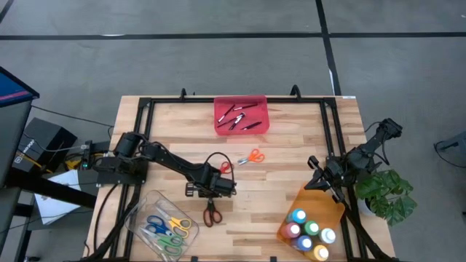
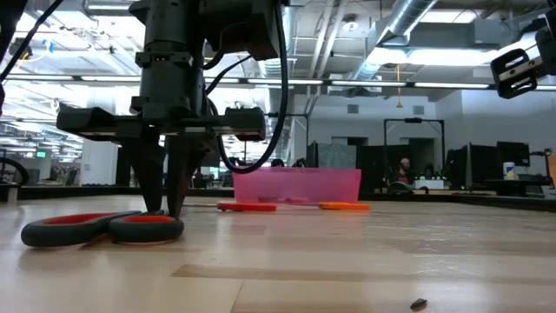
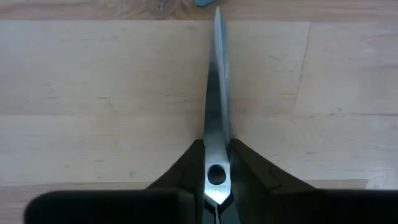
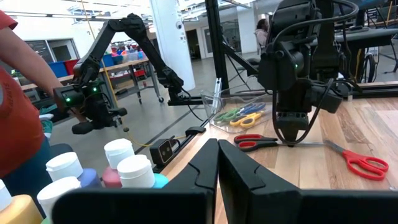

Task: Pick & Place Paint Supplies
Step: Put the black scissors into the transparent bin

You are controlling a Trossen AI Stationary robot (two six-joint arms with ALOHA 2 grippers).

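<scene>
A pair of scissors with red-and-dark handles lies flat on the wooden table near its front middle, blades closed and pointing toward the far edge. My left gripper stands over the scissors, pointing straight down, shut on them; the low view shows the handles on the table beside its fingers. One red-handled and one orange-handled pair of scissors lie farther back. White-capped paint bottles stand in an orange tray at the front right. My right gripper waits shut and level above that tray. My left gripper pinches the scissors at the pivot, where the blades meet the handles, between its two fingers. The fingers come from above, pointing down, and lie across the scissors. The scissors rest flat on the table, blades closed.
A pink tray with thin dark brushes sits at the far middle. A clear tray holding several coloured scissors stands at the front left. A black frame borders the table. A person's red sleeve shows beyond the table.
</scene>
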